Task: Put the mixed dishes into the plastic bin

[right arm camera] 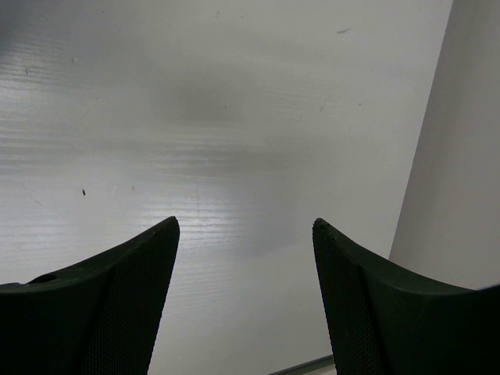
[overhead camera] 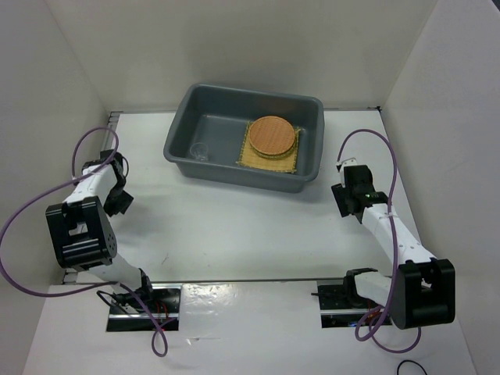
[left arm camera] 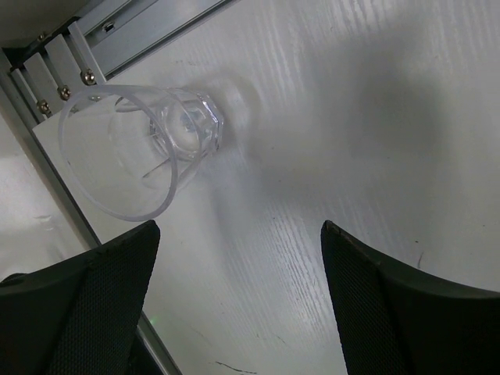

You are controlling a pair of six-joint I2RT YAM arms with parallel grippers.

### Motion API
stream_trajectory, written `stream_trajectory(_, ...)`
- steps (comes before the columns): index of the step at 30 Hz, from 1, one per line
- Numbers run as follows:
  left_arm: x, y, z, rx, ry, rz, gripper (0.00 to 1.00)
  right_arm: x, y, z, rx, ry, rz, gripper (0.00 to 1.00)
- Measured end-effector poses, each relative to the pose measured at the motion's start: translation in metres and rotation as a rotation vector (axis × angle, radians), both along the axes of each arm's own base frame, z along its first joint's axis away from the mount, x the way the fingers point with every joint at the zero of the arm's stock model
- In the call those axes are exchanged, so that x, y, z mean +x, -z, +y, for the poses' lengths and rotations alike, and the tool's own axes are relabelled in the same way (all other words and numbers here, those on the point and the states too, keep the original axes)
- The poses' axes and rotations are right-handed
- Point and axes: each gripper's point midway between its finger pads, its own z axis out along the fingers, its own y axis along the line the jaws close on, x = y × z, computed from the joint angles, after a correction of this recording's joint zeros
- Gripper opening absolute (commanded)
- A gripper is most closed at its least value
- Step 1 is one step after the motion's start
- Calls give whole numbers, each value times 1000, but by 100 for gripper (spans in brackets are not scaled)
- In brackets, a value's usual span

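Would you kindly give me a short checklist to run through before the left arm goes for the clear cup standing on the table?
1. Left gripper open and empty: ok.
2. Clear cup between the jaws: not ok; it stands upright ahead of them.
3. Room around the cup: cannot tell; it stands close to the metal rail.
4. Right gripper open, empty, over bare table: ok.
5. Space in the plastic bin: ok; the left half holds only a second cup.
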Motion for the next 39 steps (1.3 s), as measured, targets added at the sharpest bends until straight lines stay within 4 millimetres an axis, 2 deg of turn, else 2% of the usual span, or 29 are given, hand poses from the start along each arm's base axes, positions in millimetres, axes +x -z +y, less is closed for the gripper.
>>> stream_trajectory(13, 8, -18, 12, 39, 26, -60, 90, 0, 0, 0, 0, 0, 0, 74)
stream_trajectory(18, 2, -18, 27, 45, -11, -62, 90, 0, 0, 0, 0, 0, 0, 74)
stream_trajectory(20, 0, -17, 32, 44, -18, -62, 87, 0, 0, 0, 0, 0, 0, 74)
stream_trajectory(25, 0, -11, 36, 17, -2, -67, 49, 0, 0, 0, 0, 0, 0, 74)
stream_trajectory(28, 3, -5, 33, -9, 25, -60, 43, 0, 0, 0, 0, 0, 0, 74)
stream_trajectory(34, 6, 14, 27, -70, 43, -25, 42, 0, 0, 0, 0, 0, 0, 74)
stream_trajectory(36, 6, 18, 25, -84, 43, -19, 46, 0, 0, 0, 0, 0, 0, 74)
stream_trajectory(39, 6, 21, 24, -95, 42, -12, 48, 0, 0, 0, 0, 0, 0, 74)
